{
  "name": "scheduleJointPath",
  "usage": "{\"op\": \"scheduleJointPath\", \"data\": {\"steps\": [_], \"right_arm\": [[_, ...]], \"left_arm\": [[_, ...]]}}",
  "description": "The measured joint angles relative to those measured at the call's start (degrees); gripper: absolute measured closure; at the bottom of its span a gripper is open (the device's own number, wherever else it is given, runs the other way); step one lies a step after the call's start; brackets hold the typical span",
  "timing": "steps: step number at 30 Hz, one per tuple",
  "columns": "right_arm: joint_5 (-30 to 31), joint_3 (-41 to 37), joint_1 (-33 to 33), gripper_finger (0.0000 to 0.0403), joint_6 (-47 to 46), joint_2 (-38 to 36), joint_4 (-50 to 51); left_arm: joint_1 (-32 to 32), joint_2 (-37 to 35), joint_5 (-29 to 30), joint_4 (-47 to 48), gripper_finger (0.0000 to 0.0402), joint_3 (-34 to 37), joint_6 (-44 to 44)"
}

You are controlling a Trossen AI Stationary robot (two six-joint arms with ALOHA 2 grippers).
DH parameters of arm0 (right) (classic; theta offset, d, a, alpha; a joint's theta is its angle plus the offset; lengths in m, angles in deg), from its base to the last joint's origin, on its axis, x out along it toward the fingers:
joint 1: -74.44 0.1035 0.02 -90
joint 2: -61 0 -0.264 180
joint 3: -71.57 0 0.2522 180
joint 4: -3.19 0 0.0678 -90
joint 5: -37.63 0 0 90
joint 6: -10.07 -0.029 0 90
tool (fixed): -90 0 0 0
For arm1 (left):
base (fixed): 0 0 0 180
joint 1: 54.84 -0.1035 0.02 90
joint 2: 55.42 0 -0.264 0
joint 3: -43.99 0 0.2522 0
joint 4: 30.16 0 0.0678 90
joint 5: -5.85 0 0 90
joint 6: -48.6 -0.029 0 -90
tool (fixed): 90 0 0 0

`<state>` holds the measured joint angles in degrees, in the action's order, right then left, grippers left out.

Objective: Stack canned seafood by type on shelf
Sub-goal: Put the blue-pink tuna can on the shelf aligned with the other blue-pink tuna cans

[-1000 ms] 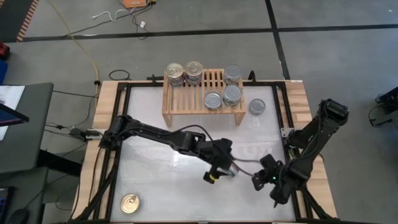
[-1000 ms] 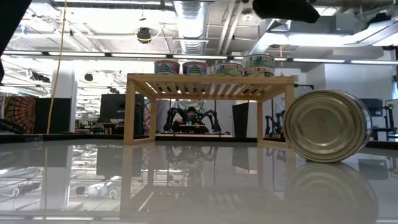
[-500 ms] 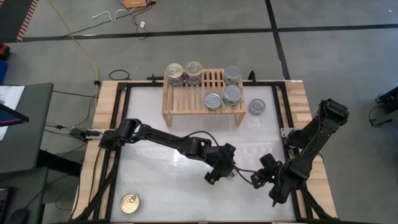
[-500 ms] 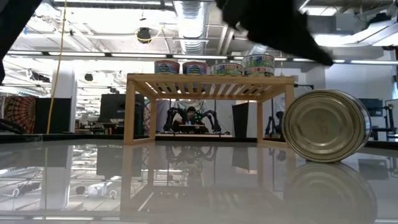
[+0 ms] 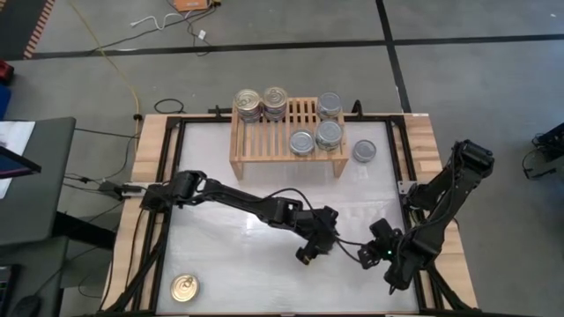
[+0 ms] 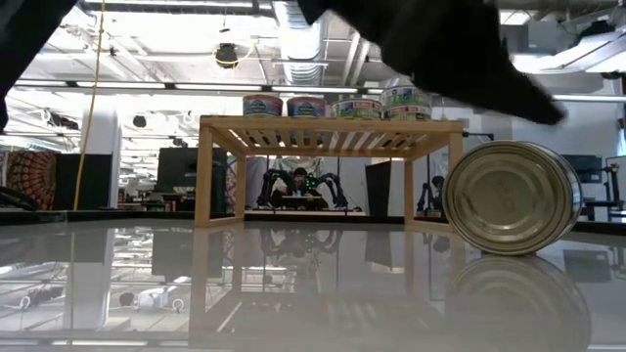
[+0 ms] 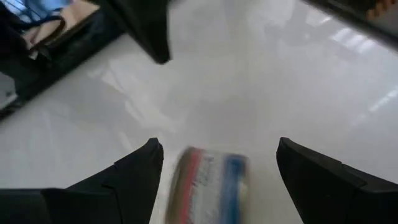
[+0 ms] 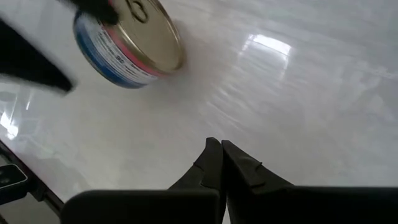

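Left tool [image 7: 214, 162], fingers spread wide around but not gripping a small round blue-and-red-labelled gold-top tin [image 8: 130, 46] on the white surface [image 5: 229, 255], has moved nearer the shut, empty right tool [image 8: 219, 155] since earlier, most other tins staying on the light-wood slatted shelf [image 5: 264, 145].
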<state>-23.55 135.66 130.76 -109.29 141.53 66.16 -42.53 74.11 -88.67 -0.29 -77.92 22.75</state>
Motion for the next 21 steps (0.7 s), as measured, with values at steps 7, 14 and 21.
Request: {"op": "scheduleJointPath", "data": {"steps": [7,14,21], "right_arm": [[-0.06,0.00,0.74,0.0372,-0.44,0.02,-0.26],[-0.08,0.00,1.88,0.0372,-0.82,0.04,-0.50],[-0.10,0.00,2.14,0.0372,-0.30,0.04,0.38]], "left_arm": [[-0.20,3.09,2.69,2.32,0.0113,0.10,-5.99],[0.77,3.68,12.69,2.48,0.0203,-0.01,-10.42],[0.78,0.18,21.30,11.74,0.0230,-3.73,-9.47]]}}
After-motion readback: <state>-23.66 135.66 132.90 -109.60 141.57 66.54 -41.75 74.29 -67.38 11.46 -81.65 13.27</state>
